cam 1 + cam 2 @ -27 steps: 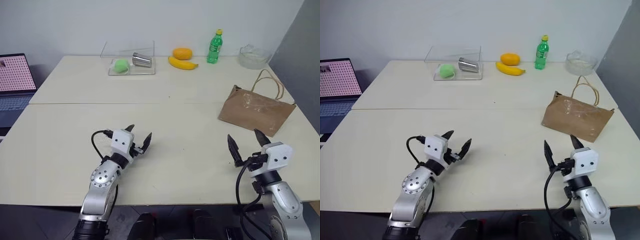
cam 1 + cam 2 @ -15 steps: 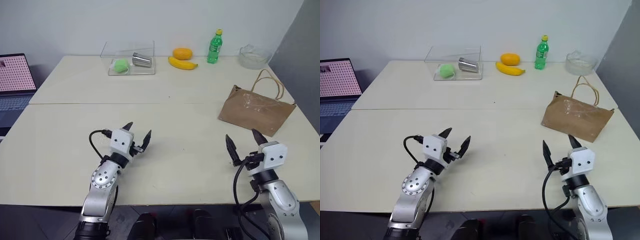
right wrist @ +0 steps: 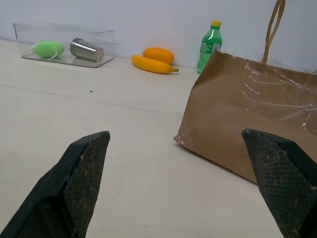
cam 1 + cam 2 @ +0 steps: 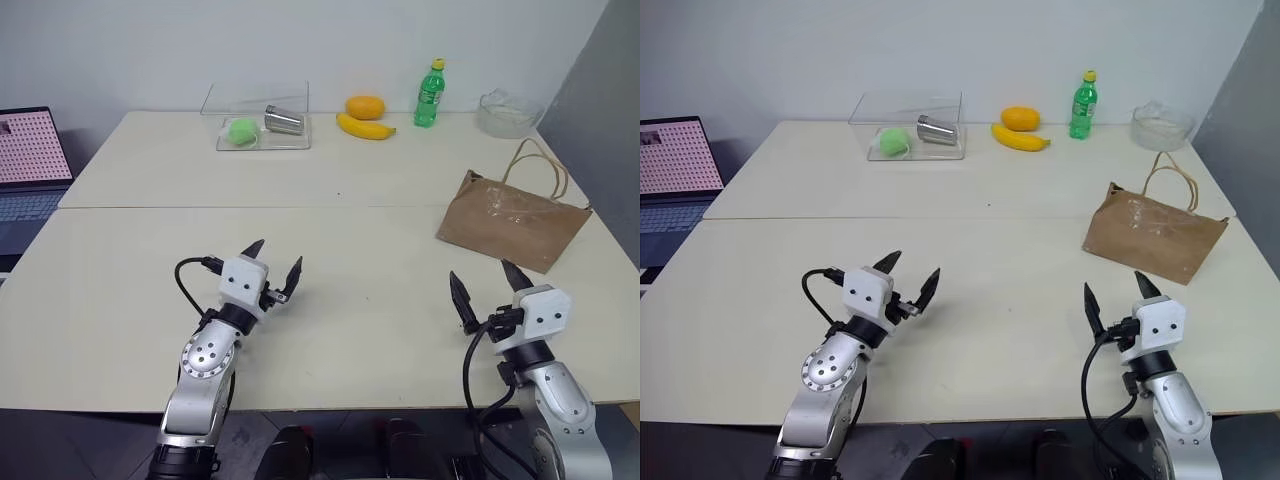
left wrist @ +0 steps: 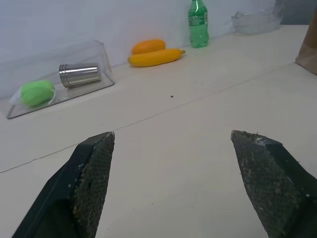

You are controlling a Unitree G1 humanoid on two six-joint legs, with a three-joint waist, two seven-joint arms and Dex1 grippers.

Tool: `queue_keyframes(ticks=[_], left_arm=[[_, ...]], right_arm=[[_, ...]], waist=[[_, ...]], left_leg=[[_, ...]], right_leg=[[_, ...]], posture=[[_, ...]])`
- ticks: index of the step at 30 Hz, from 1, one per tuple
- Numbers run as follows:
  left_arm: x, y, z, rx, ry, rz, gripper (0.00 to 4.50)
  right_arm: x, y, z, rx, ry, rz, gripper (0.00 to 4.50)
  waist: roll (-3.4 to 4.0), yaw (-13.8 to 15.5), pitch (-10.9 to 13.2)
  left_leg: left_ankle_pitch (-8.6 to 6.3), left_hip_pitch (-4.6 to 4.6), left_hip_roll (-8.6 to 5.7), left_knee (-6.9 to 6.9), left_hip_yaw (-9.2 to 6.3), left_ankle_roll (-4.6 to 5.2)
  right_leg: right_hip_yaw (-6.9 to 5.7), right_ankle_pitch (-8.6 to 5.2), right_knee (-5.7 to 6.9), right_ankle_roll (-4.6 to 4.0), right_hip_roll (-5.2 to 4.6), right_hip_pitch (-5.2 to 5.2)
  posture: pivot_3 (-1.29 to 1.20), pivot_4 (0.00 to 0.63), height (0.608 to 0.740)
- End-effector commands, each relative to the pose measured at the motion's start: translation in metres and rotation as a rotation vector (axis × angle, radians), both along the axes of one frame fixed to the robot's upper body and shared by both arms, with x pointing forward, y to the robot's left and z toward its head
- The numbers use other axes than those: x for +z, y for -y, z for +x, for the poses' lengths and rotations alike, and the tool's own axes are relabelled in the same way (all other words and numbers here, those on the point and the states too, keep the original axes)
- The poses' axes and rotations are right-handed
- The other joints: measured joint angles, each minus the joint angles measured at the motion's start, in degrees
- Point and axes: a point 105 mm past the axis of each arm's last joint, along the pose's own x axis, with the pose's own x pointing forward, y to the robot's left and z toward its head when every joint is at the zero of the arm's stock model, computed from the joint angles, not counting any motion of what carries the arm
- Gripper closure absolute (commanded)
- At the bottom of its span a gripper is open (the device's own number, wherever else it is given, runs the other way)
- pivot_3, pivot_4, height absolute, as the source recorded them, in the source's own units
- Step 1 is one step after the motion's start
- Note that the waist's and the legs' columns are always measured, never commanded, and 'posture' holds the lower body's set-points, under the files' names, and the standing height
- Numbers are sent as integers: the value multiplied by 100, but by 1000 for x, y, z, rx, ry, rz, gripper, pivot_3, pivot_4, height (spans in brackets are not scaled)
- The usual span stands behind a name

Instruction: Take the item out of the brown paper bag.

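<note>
Above the near half of the table (image 4: 350,330), the left gripper (image 4: 272,265) is held with its jaws spread wide and nothing between them, well apart from every object. Toward the right front edge, the right gripper (image 4: 487,286) is likewise seen with jaws wide and empty, raised off the surface. Just beyond it, the brown paper bag (image 4: 510,225) is found lying on the table near the right edge, creased, its loop handles (image 4: 540,160) arched toward the back; no contact with either gripper is observed. The item cannot be made out; the bag's contents are hidden. Along the far edge, a clear tray (image 4: 258,125) holding a green ball (image 4: 241,131) and a metal cup (image 4: 283,120) is noted, then an orange (image 4: 365,106), a banana (image 4: 364,127), a green bottle (image 4: 430,94) and a glass bowl (image 4: 506,112).
</note>
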Motion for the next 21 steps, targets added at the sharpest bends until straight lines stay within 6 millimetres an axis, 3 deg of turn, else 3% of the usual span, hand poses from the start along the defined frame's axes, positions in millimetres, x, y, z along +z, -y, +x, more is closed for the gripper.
queue_keyframes(ticks=[1, 4, 8, 12, 21], left_arm=[[28, 16, -4, -110, 98, 13, 546], [45, 25, -5, -211, 137, -34, 546], [72, 48, -10, -429, 158, -105, 546], [89, 63, -11, -548, 163, -109, 546], [105, 89, -15, -701, 168, -108, 546]], right_arm=[[14, 1, -2, -11, 68, -31, 0], [21, 4, -2, -35, 99, -74, 0], [44, 7, -4, -114, 204, -310, 0], [65, 22, -2, -248, 239, -430, 0], [108, 65, 28, -358, 120, -308, 0]], waist=[[0, 3, 0], [0, 3, 0], [1, 2, 1], [1, -9, 1], [0, -6, 3]], left_leg=[[0, 0, 0, 0, 0, 0], [0, -1, 0, 0, -1, 0], [0, -3, -1, 1, 1, 0], [1, -1, 0, 0, 1, -1], [1, -2, 0, 1, 2, -1]], right_leg=[[0, 0, 0, 0, 0, 0], [-1, 0, 0, 0, 0, 0], [-1, 0, 0, 0, 0, -1], [-2, 0, 0, 0, 2, -1], [0, 3, -2, -4, 2, 1]], posture=[[0, 150, 740], [0, 150, 740], [0, 150, 740], [0, 150, 740], [0, 150, 740]])
